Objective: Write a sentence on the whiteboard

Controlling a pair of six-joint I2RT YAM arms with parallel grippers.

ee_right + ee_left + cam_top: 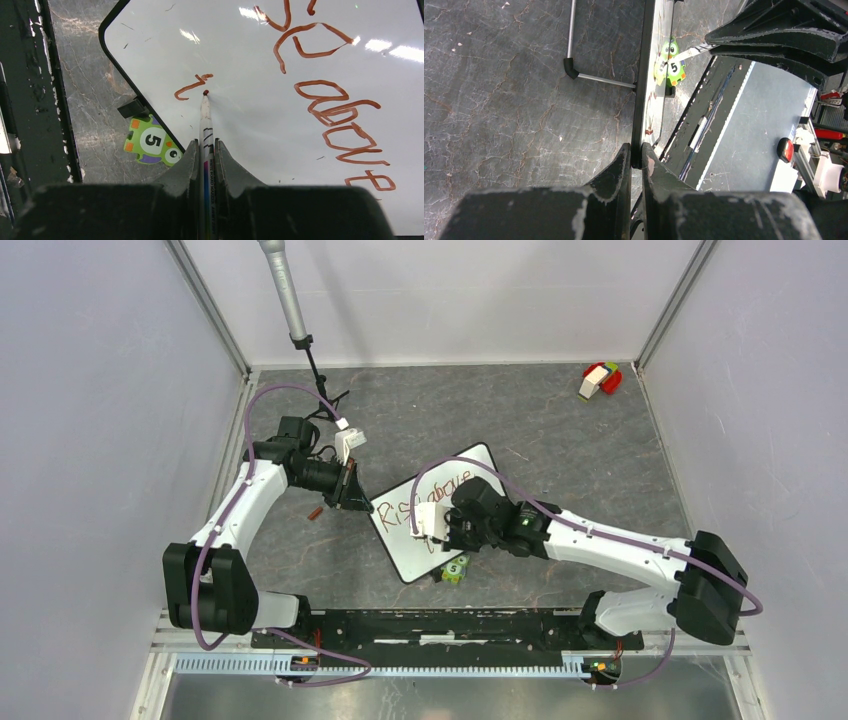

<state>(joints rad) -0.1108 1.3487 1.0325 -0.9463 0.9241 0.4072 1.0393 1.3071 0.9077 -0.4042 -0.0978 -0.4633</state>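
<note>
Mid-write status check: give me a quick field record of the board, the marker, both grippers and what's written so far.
whiteboard: angled across the work area, clamped at one edge
left gripper: shut on the whiteboard's edge
right gripper: shut on the marker
marker tip: on the board, just beside a small "t"-like stroke
writing: "Rise above" in red-brown; next line barely begun
number 5 tile: beside the board's near corner
coloured block: far right corner, apart from the board

Red-brown lettering point(345, 107) crosses the white, black-rimmed whiteboard point(260, 125) (the toy point(150, 145) is green, orange and purple) on a grey-veined table point(560, 410).
</note>
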